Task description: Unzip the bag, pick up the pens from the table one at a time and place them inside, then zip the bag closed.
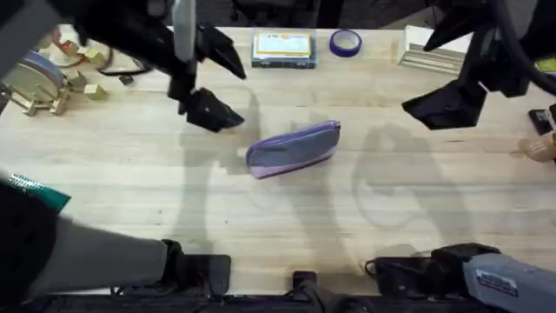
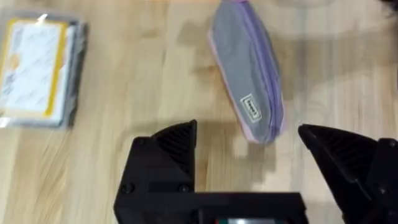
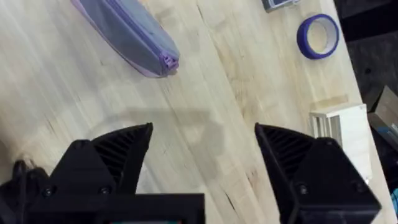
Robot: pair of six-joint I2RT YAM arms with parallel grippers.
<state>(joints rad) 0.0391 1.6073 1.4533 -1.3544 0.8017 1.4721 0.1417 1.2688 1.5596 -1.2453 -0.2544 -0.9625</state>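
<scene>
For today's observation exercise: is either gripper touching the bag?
No. In the overhead view the bag lies alone, with the left gripper and right gripper apart from it.

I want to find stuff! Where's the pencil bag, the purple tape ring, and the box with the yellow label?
bag point(image 1: 293, 148), overhead view, middle of its grey fabric side.
purple tape ring point(image 1: 345, 42), overhead view, on the ring's band.
box with the yellow label point(image 1: 282, 46), overhead view, middle of its label.

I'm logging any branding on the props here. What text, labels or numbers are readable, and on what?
No text reads clearly.
Small sewn tag on the bag: print too blurred to read.
Yellow label on the clear box: faint marks, unreadable.
Sticker on the right arm's base: blurred, unreadable.
</scene>
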